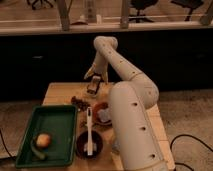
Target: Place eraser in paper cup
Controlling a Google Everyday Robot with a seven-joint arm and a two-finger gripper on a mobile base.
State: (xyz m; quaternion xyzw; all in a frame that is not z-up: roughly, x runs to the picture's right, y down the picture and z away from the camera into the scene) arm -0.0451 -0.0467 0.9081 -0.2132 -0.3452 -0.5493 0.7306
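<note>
My gripper (93, 88) hangs low over the far middle of the wooden table (59, 92), at the end of the white arm (131, 115) that fills the right of the view. A small dark shape sits at the gripper's tip; I cannot tell whether it is the eraser. A pale whitish round thing (104, 116), seemingly the paper cup, sits in front of the gripper against a red-brown rim (96, 108), partly hidden by the arm. It is a short way nearer to me than the gripper.
A green tray (55, 129) at the front left holds a round yellowish fruit (43, 140) and a green item (38, 153). A dark bowl (80, 146) with a white utensil (89, 131) across it stands at the front. Small dark bits (77, 102) lie mid-table.
</note>
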